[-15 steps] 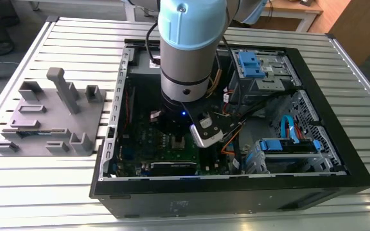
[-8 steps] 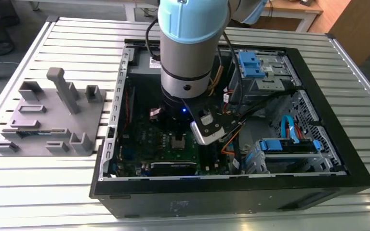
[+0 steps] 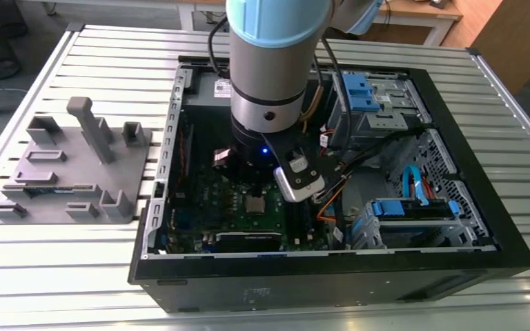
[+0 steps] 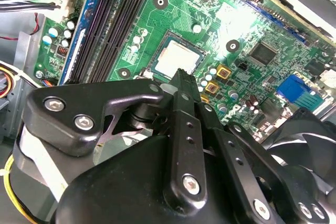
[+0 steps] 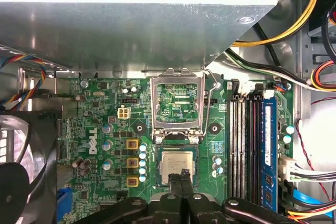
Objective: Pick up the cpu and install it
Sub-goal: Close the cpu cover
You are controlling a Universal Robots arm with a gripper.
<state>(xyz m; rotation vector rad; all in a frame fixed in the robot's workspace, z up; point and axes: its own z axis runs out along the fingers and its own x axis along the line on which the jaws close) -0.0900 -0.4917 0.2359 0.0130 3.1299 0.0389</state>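
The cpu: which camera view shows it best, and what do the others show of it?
The first wrist view: the cpu faces the camera squarely, seated in its socket. The second wrist view shows it aslant, beyond the gripper; the exterior view shows it small, beside the arm.

— What does the arm (image 3: 265, 69) look like?
— Silver-grey tube, pale blue joint cap, black wrist with a small blue light (image 3: 263, 149), and a black cable (image 3: 212, 48) alongside.
— And the gripper (image 4: 181, 77)?
— Matte black links, silver hex screws (image 4: 84, 123) at the pivots, small holes along the fingers (image 4: 185, 109).
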